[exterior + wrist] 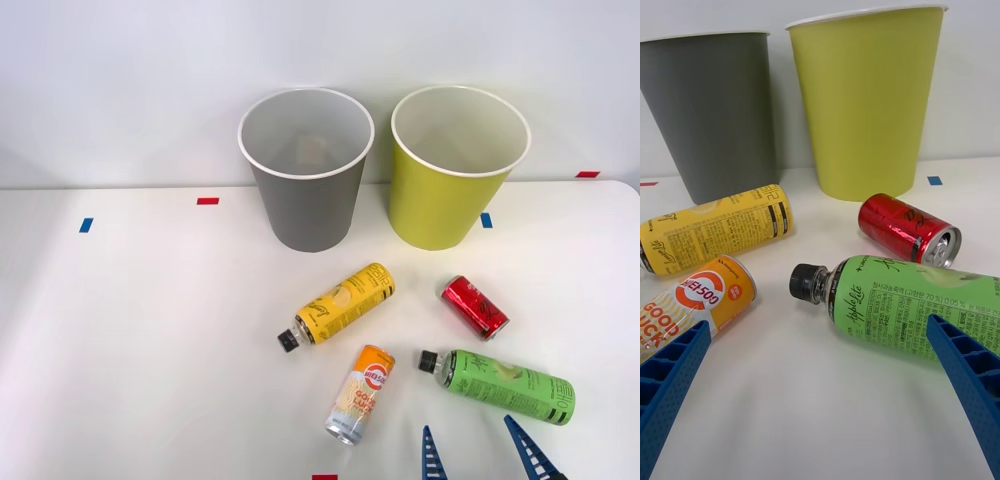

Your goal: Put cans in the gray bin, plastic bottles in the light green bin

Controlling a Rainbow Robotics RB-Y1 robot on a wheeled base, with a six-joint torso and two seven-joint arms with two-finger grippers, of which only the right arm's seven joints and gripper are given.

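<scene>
Bins stand upright side by side at the far edge of your white table (pixel 150 330): the gray bin (pixel 305 205) toward your robot's left, the light green bin (pixel 445 200) to its right, close together but apart. You can look down into both from the front view, and you see only their pale inner walls.

Nearer to you, all four drink containers lie on their sides on the table. The yellow bottle (pixel 345 302) lies in front of the gray bin, black cap pointing toward the robot and leftward. The orange-and-cream can (pixel 361 393) lies just nearer than that bottle, silver base toward the robot. The red can (pixel 475 307) lies in front of the light green bin; in the right wrist view you see its silver end facing away from the bins. The green bottle (pixel 508 386) lies just nearer than the red can, black cap pointing left toward the orange-and-cream can, apart from it.

Your right gripper (pixel 481 450) sits at the near edge, fingers spread wide and holding nothing. In the right wrist view, the green bottle's capped end and the orange-and-cream can's top lie between the two blue fingers (pixel 962 367), untouched.
</scene>
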